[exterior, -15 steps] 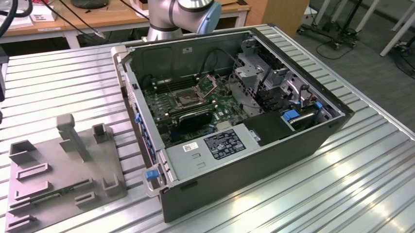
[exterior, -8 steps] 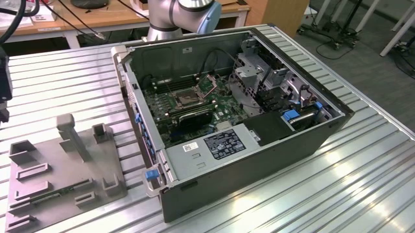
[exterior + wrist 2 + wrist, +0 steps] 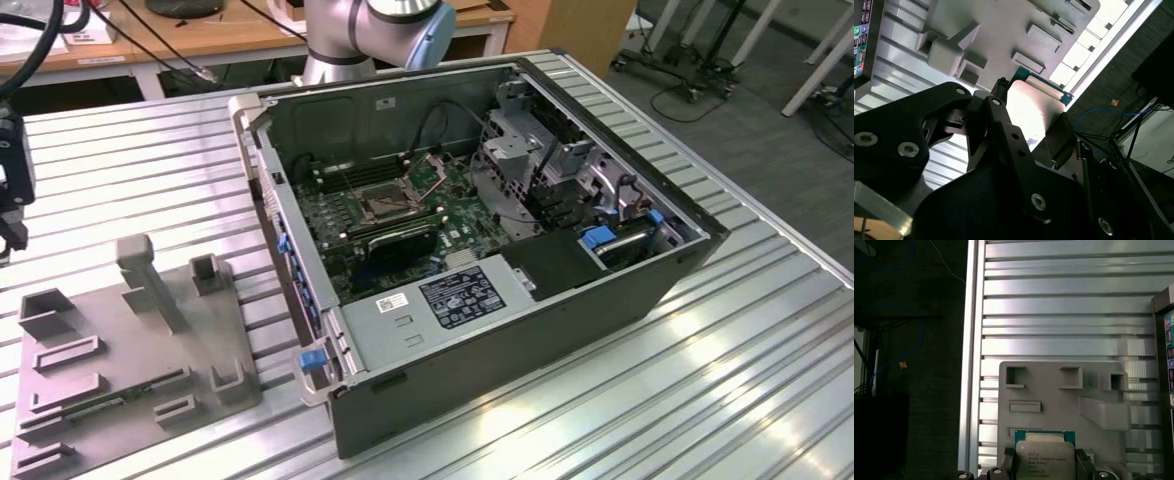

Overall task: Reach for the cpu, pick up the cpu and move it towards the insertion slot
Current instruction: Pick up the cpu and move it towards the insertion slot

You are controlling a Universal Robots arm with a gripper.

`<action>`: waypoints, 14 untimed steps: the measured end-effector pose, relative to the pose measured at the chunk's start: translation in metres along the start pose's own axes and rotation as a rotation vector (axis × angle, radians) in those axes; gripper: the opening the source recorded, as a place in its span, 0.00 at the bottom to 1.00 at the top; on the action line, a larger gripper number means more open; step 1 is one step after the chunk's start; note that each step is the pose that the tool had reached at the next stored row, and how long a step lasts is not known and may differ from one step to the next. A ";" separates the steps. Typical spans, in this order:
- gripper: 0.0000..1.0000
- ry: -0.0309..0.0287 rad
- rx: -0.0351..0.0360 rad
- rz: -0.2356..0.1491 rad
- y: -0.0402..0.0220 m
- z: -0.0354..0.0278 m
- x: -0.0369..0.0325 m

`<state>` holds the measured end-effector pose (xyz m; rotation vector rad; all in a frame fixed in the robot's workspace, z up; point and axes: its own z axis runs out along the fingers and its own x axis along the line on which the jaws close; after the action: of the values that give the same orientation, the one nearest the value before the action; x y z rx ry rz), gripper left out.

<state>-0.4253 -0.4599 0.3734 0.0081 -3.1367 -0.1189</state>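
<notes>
Clamped on the cpu (image 3: pixel 1045 459) with the gripper (image 3: pixel 1045 465): one dark finger (image 3: pixel 1083 462) pressed against each of two opposite edges, seen in both wrist views. Held squarely between the fingertips, pale silver face turned toward the first wrist view, thin green rim showing along the far edge. Poised over the grey fixture plate (image 3: pixel 1054 390), near its edge; lifted well clear of it. Set on the ribbed metal desk (image 3: pixel 1064 305), beside the open computer case (image 3: pixel 534 330). Well apart from the insertion slot (image 3: pixel 384 205), a dark square in a silvery frame on the green board deep inside that case, toward the exterior view's right of the fixture plate.
</notes>
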 end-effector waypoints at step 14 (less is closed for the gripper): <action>0.54 -0.0001 -0.0001 0.000 0.0006 -0.0080 -0.0051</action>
<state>-0.4202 -0.4599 0.3814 0.0080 -3.1369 -0.1191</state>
